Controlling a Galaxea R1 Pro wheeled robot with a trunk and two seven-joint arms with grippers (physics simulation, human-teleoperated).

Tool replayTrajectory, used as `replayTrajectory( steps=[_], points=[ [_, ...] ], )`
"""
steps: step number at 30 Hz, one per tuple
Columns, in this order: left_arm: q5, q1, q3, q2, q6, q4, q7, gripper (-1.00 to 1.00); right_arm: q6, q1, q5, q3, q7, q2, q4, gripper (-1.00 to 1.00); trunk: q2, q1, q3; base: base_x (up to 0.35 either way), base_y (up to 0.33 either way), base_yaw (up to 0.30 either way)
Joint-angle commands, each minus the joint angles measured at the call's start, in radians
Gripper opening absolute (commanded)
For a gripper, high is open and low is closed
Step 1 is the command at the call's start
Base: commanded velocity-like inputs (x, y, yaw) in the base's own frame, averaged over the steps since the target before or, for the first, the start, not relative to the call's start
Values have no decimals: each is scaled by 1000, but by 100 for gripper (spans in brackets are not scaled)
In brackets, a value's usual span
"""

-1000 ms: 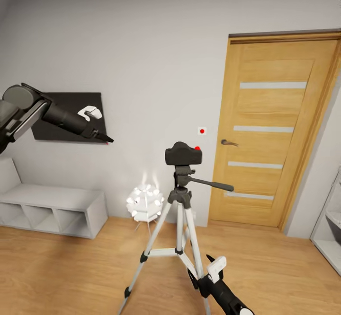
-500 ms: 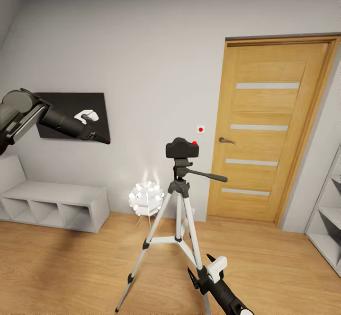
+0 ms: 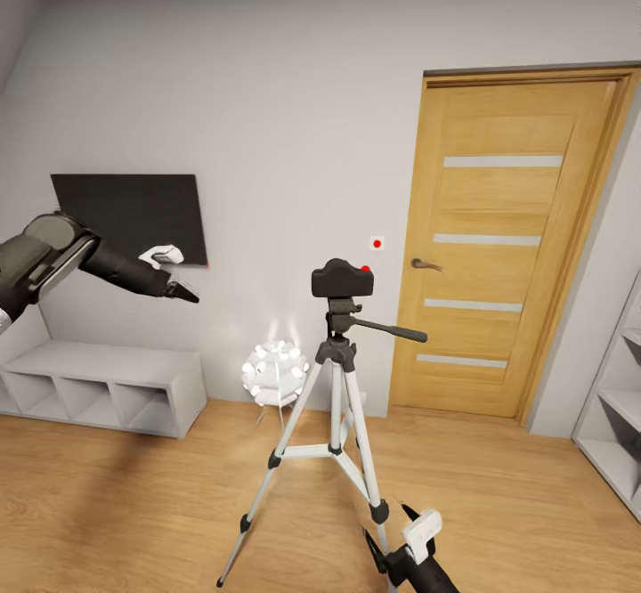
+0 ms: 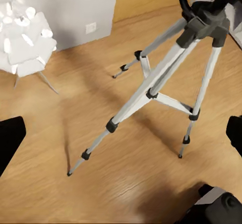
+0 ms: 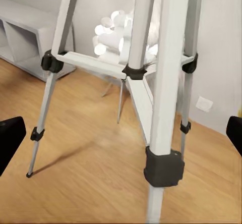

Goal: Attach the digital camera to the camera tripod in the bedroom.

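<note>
Basically the digital camera [image 3: 342, 279] already sits on the black head of the camera tripod [image 3: 336, 406], which stands on the wood floor [image 3: 133, 504] of the bedroom in front of the grey wall [image 3: 267, 130], between the wooden door [image 3: 507, 255] and the low white cubby unit [image 3: 98, 388]. Whether the camera is actually locked onto the head you can't tell from here; it looks seated and level, nothing more. Biggest risk, I'd say, is the tripod itself: your right gripper [image 3: 405, 540] is low and just beside the near leg, the right wrist view has that leg [image 5: 166, 108] very close in front, and a sideways swing would likely knock the leg and tip the whole stand, camera with it. Next risk is the left gripper [image 3: 169, 272], raised well apart to the camera's left; sweep it across and you could clip the long pan handle [image 3: 392, 331] or push the camera off the head. Both sets of fingers are apart and hold nothing: the wrist views show a dark fingertip at each edge with a wide gap. Containers: the cubby unit's open compartments look empty, and the white shelf [image 3: 614, 415] at the far right is too cropped to tell. The globe lamp [image 3: 274, 370] stands behind the tripod, clear of the legs.
</note>
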Motion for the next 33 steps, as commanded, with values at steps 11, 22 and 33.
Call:
replayTrajectory(
  steps=[11, 22, 33],
  points=[
    [9, 29, -4, -29, -19, 351, 147, 100, -222, 5, -1, 4, -169, -21, 248, 100, -1, 0, 0, 0, 0, 0],
    [14, 59, 1, -119, -253, 667, 301, 100, -262, 66, -1, 4, -222, -46, 281, 100, -1, 0, 0, 0, 0, 0],
    [88, 208, 4, -160, -284, 690, 514, 100, -132, 121, -1, 5, -297, -88, 283, 100, -1, 0, 0, 0, 0, 0]
  ],
)
